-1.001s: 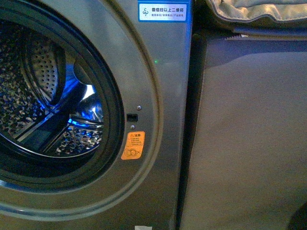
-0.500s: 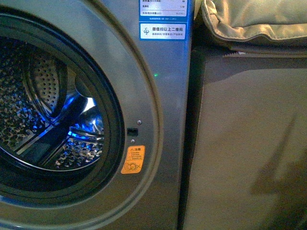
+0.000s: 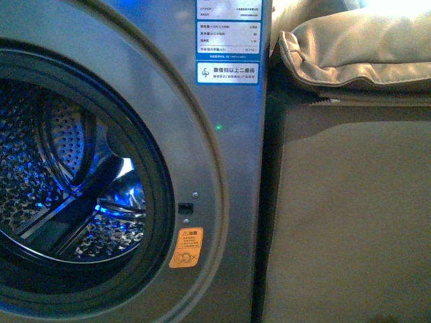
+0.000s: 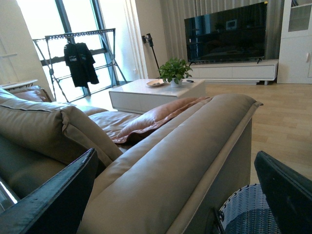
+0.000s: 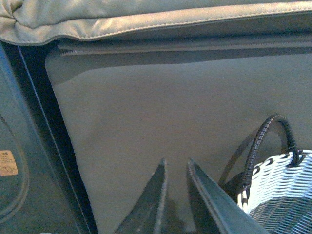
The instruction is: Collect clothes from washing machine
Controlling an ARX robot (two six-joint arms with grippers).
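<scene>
- The tan sofa, smooth upholstery with a stitched, piped cushion overhanging its flat side panel, stands just beside the washing machine, a dark gap between them; the left wrist view looks along its rounded back toward a pink cushion.
- The washing machine, brushed grey metal, shows its round dark-rimmed porthole open onto a perforated steel drum lit blue; a blue-white label sits near the front panel's upper right corner, an orange sticker at the porthole's right rim.
- The clothes are not in view: the visible part of the drum holds no dark fabric, so the garment is either out already or lying in the unseen left part; which cannot be told.
- A white woven basket with a black looped handle stands against the sofa's side, under the right arm.
- The right gripper hangs before the sofa's side panel, its 2 dark tapered fingers drawn almost together with only a narrow slit between, nothing held.
- The left gripper is spread wide, its 2 black fingers at opposite edges of its own view, empty.
- Judgement: the step in hand looks like a check of the drum; doing it well means squaring to the porthole and entering clear of the rubber rim.
</scene>
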